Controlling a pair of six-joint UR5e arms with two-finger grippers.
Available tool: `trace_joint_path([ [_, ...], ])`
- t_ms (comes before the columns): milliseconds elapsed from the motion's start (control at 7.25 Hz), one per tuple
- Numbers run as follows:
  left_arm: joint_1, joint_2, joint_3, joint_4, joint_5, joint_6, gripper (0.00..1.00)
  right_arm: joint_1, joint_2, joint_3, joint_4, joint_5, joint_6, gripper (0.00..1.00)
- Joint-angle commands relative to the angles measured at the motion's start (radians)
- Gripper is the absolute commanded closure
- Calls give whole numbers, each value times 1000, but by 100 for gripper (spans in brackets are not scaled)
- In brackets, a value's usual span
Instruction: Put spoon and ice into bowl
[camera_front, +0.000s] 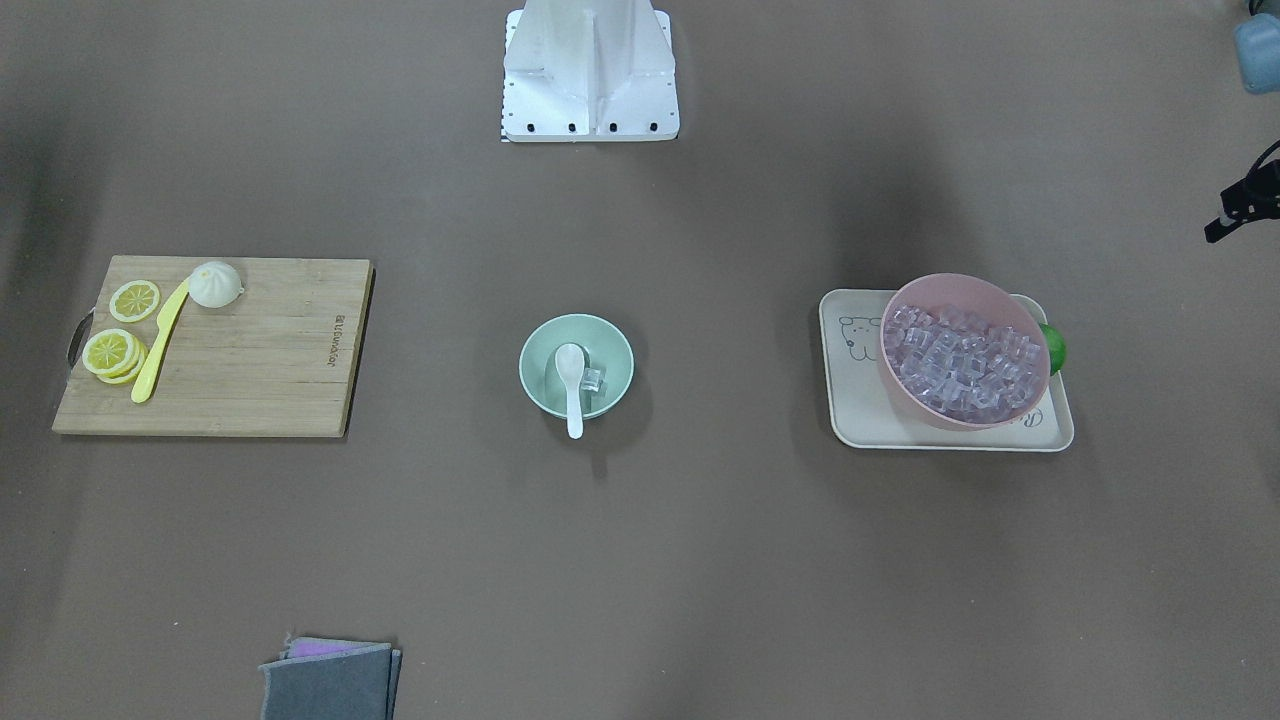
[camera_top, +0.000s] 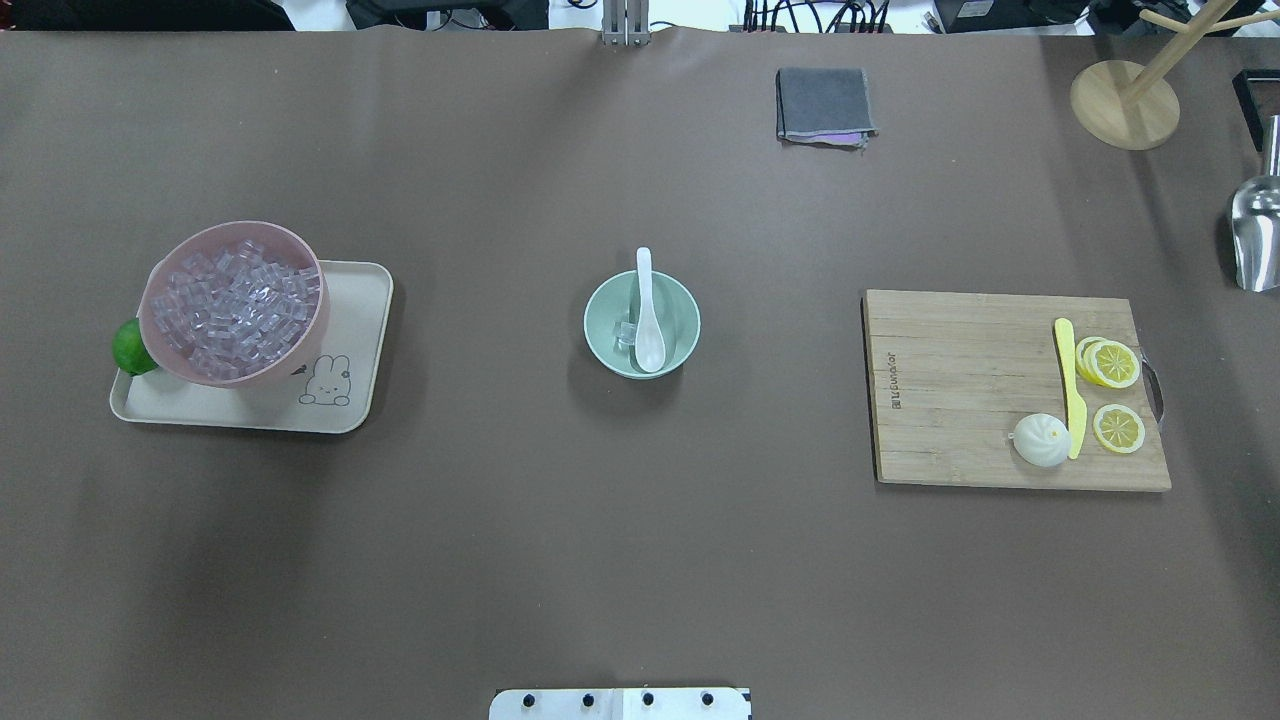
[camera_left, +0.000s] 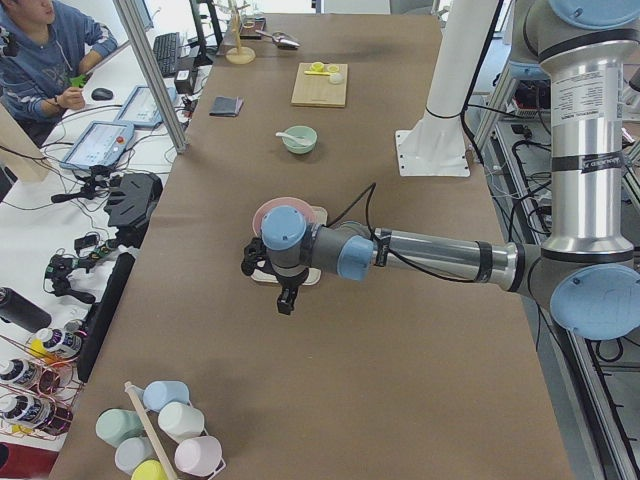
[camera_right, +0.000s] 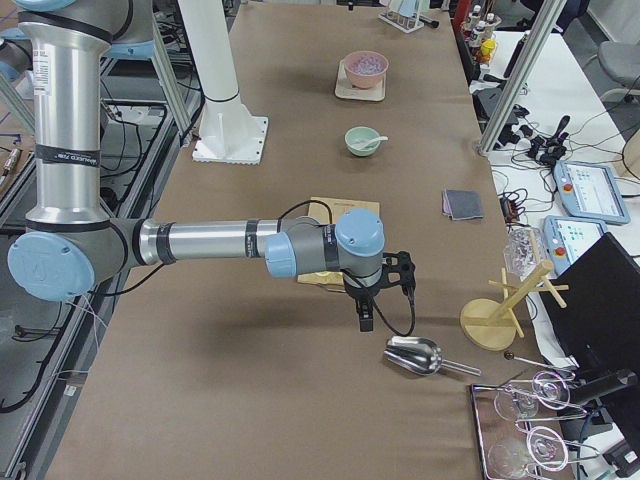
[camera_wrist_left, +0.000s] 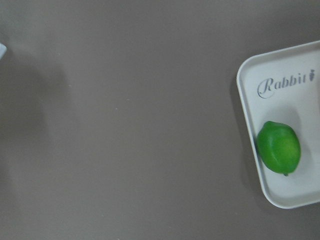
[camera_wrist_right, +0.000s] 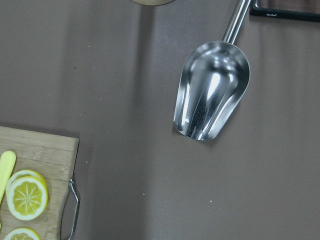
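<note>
The mint-green bowl (camera_front: 548, 350) (camera_top: 607, 310) stands at the table's middle. The white spoon (camera_front: 571, 380) (camera_top: 648, 320) lies in it, scoop inside and handle over the rim. One clear ice cube (camera_front: 594, 378) (camera_top: 627, 334) lies in the bowl beside the scoop. My left gripper (camera_left: 287, 299) hangs above the table near the tray, far from the bowl; I cannot tell whether it is open or shut. My right gripper (camera_right: 363, 318) hangs near the metal scoop at the other end; I cannot tell its state either. Neither wrist view shows fingers.
A pink bowl (camera_top: 300, 330) full of ice cubes and a lime (camera_wrist_left: 278, 147) sit on a cream tray (camera_top: 345, 400). A cutting board (camera_top: 960, 400) holds lemon slices, a yellow knife (camera_top: 1070, 385) and a bun. A metal scoop (camera_wrist_right: 212, 92), a grey cloth (camera_top: 823, 104) and a wooden stand (camera_top: 1125, 100) are also there.
</note>
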Motion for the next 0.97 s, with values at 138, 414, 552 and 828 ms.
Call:
trace_joint_path([
  [138, -13, 23, -18, -4, 89, 3, 2, 0, 0, -1, 0, 0, 1, 0],
  [414, -13, 22, -28, 2, 64, 6, 2, 8, -3, 1, -5, 14, 1, 0],
  [552, -15, 23, -52, 5, 56, 5, 2, 11, -6, 1, -3, 12, 1, 0],
  [828, -16, 37, -43, 5, 58, 5, 2, 13, -2, 4, -2, 12, 3, 0],
])
